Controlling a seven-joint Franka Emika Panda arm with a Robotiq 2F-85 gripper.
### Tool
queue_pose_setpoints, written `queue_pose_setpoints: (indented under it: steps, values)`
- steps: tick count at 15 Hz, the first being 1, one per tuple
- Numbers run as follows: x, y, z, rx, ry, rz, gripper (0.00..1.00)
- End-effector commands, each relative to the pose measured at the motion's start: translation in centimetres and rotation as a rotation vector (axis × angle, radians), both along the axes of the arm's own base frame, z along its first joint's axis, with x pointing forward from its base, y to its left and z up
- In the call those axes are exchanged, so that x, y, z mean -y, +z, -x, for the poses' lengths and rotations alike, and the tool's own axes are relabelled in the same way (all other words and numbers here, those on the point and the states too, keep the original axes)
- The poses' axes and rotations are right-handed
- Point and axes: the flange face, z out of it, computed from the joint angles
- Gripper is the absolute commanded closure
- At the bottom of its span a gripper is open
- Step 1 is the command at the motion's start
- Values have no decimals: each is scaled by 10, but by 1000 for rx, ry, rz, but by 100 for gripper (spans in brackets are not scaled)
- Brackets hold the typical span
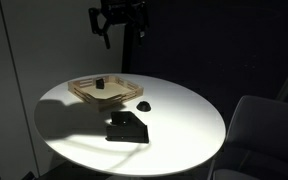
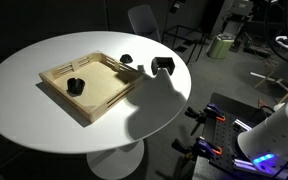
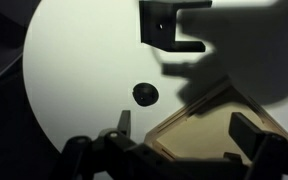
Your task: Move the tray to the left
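Your gripper (image 3: 179,120) hangs high over the round white table (image 1: 184,110). Fingers are spread wide with nothing in them, so it's released. In the wrist view the fingertips (image 3: 123,120) frame one corner of the wooden tray (image 3: 199,140), which lies well below with no contact. In both exterior views the tray (image 1: 119,93) (image 2: 99,90) sits flat on the table, close to the edge. A small black item (image 1: 99,84) (image 2: 75,86) rests inside it (too small to tell what). A black dome (image 1: 144,105) (image 2: 126,59) (image 3: 145,94) sits on the tabletop just beside the tray, not touching it. A black bracket-shaped piece (image 1: 127,128) (image 2: 162,66) (image 3: 169,25) lies beyond the dome, apart from both. The arm's shadow falls across part of the tray in the wrist view. A grey chair (image 1: 259,130) stands next to the table.
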Motion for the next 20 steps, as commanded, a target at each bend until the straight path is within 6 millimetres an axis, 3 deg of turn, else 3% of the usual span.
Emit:
queue_pose_setpoints:
  steps: [1,7,12,20]
  values:
    - [-14,6,-16,7,135,-28,0]
    - [-56,-20,-35,-47,329,-71,0]
    - [-89,-62,-50,-128,478,-52,0]
    - [-134,-132,-46,-256,646,-28,0]
